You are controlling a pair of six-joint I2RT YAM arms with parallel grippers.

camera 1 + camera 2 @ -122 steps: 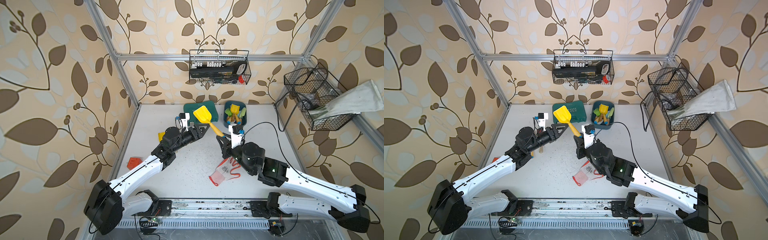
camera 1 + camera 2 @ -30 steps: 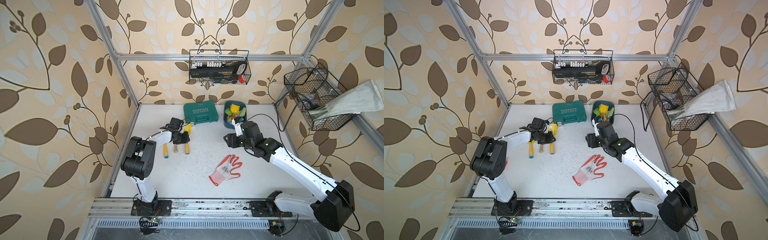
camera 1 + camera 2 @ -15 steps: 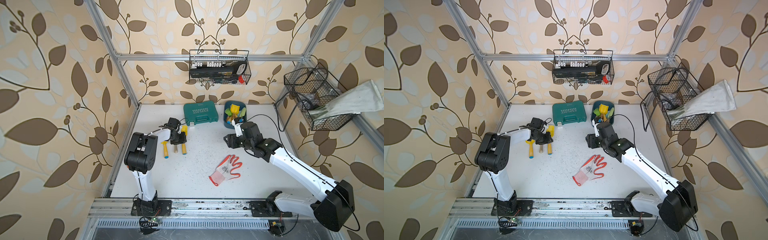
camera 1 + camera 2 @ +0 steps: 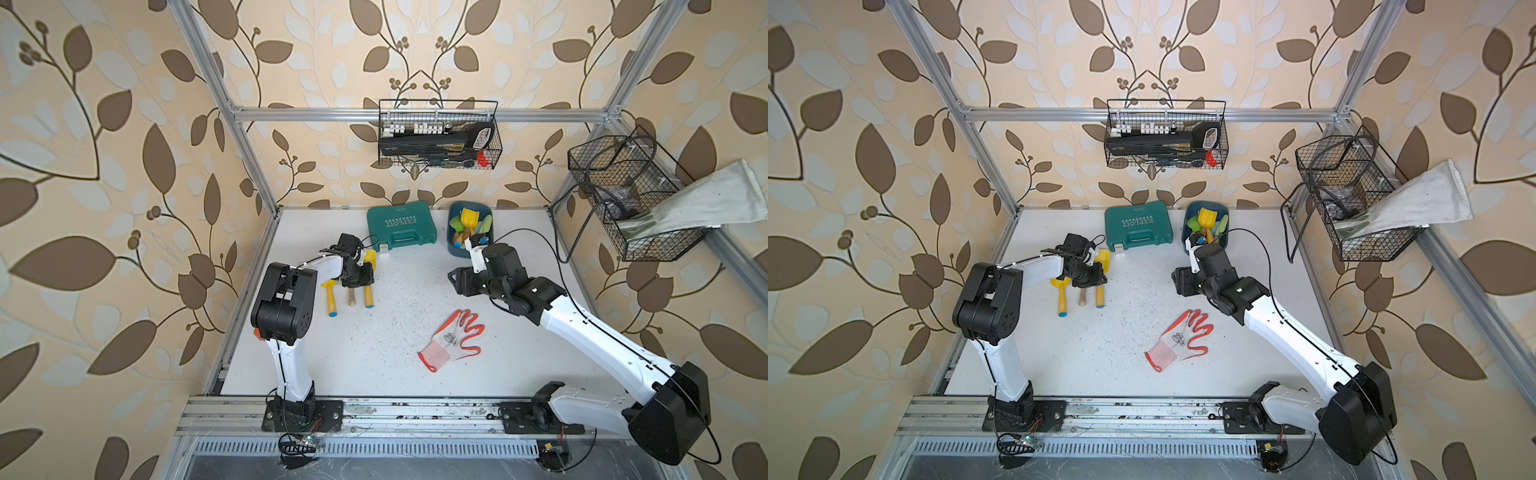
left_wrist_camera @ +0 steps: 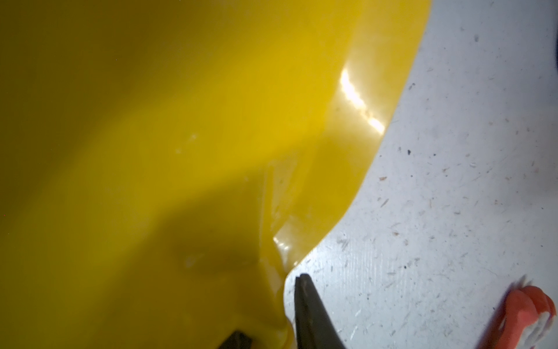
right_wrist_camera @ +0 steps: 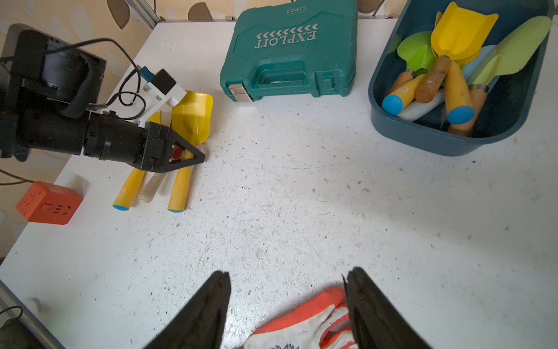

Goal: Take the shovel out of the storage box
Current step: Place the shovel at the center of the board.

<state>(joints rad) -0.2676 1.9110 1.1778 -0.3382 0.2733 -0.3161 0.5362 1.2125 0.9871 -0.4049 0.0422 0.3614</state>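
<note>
Now the shovel [image 6: 193,111] is no more in the air over the case [image 6: 290,51], as it was some seconds ago: it lies flat on the table [image 6: 302,211], on the left side, just beside two other tools [image 6: 133,184] and well apart from the box [image 6: 422,136]. My left gripper [image 6: 188,157] stays narrow around the neck of the shovel, so I judge the task nearly done, with only the release left. The right gripper [image 6: 287,272] has drawn back and stands wide and empty above the glove [image 6: 302,317].
</note>
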